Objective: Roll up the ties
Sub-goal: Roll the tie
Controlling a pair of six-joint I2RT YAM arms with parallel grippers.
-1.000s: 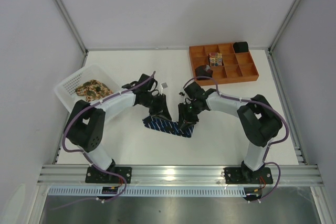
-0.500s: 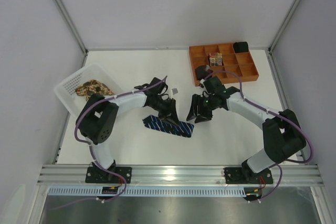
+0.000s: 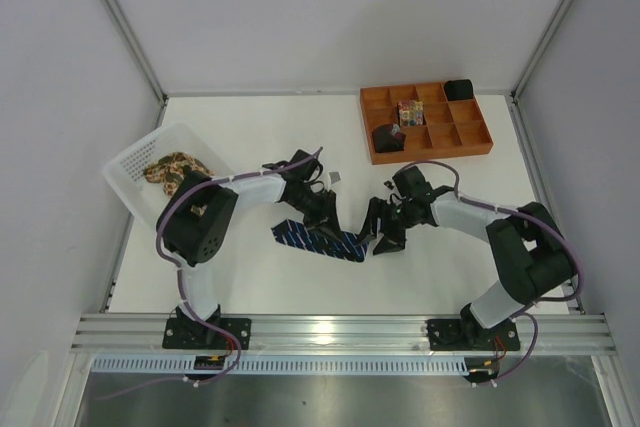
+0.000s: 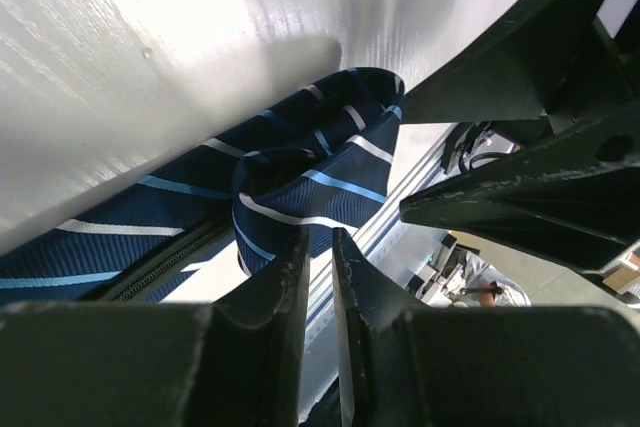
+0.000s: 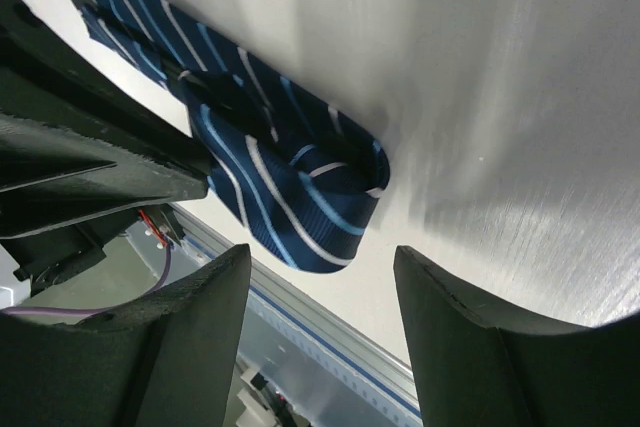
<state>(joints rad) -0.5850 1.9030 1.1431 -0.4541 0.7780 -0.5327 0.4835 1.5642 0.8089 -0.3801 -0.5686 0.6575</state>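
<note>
Folded end of navy tie [image 3: 318, 239] is lying just ahead of right fingers [image 5: 190, 337], spread wide. Long axis is running back toward left fingers [image 4: 285, 292], nearly together; cannot tell if gripping.

The white table [image 3: 250, 137] carries a seemingly folded navy tie [image 3: 300, 237], basket [image 3: 125, 162] and orange tray [image 3: 430, 155].

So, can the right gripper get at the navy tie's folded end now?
Probably yes: the right gripper is open, the folded end of the navy tie lies just ahead of it, and the left gripper sits further back.
</note>
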